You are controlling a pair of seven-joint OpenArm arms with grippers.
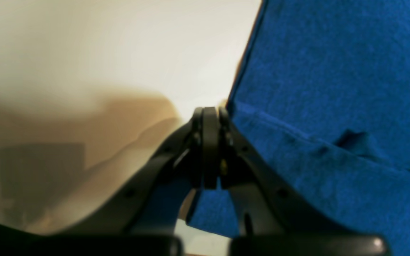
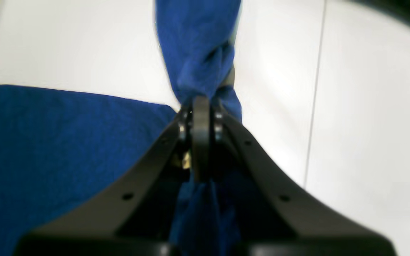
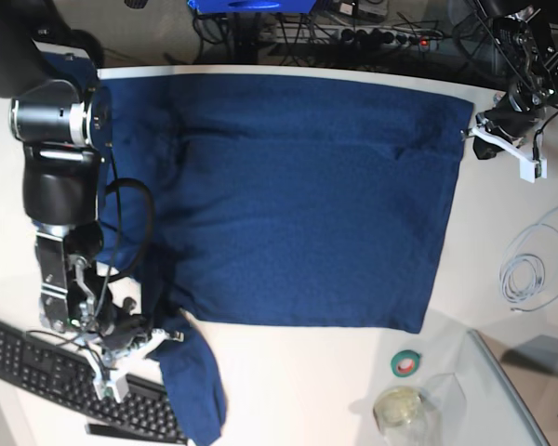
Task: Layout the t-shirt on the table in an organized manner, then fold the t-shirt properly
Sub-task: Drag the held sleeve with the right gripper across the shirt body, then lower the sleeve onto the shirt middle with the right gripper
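The navy t-shirt lies spread nearly flat across the white table, faintly creased. The right gripper is clamped on a bunched, twisted sleeve. The left gripper pinches the hem corner across the shirt from it.

The t-shirt lies spread on the table, a keyboard at its left.
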